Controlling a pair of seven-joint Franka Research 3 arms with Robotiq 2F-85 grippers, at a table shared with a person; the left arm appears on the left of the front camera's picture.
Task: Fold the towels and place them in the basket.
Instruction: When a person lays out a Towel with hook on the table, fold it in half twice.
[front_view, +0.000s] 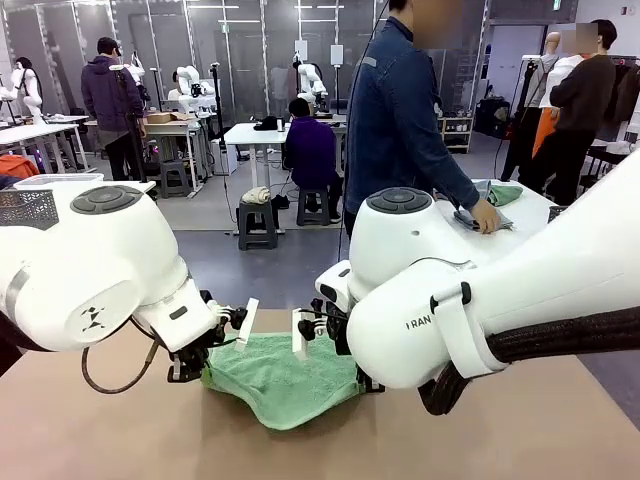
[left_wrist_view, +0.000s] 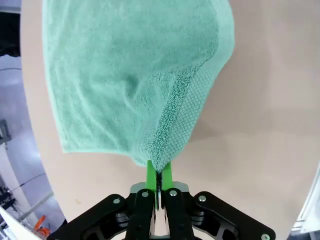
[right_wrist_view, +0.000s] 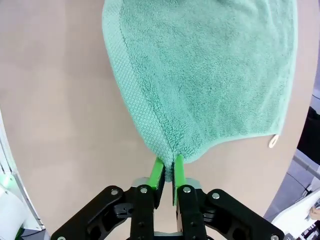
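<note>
The mint green towel (front_view: 282, 378) is held up over the tan table (front_view: 120, 430) between my two arms, sagging to a point toward the camera. My left gripper (front_view: 190, 368) is shut on its left corner; the left wrist view shows the green pads (left_wrist_view: 151, 175) pinching the woven hem of the towel (left_wrist_view: 135, 75). My right gripper (front_view: 362, 382) is shut on the opposite corner, and its pads (right_wrist_view: 179, 170) clamp the towel (right_wrist_view: 200, 70). A small white label tag (right_wrist_view: 273, 141) sticks out from one edge. A corner of the dark mesh basket (front_view: 27, 208) shows behind my left arm.
A person in a dark blue shirt (front_view: 395, 110) stands beyond the table's far edge with one hand (front_view: 487, 217) on cloth on a white side table (front_view: 530, 210). Bare tabletop lies in front of the towel.
</note>
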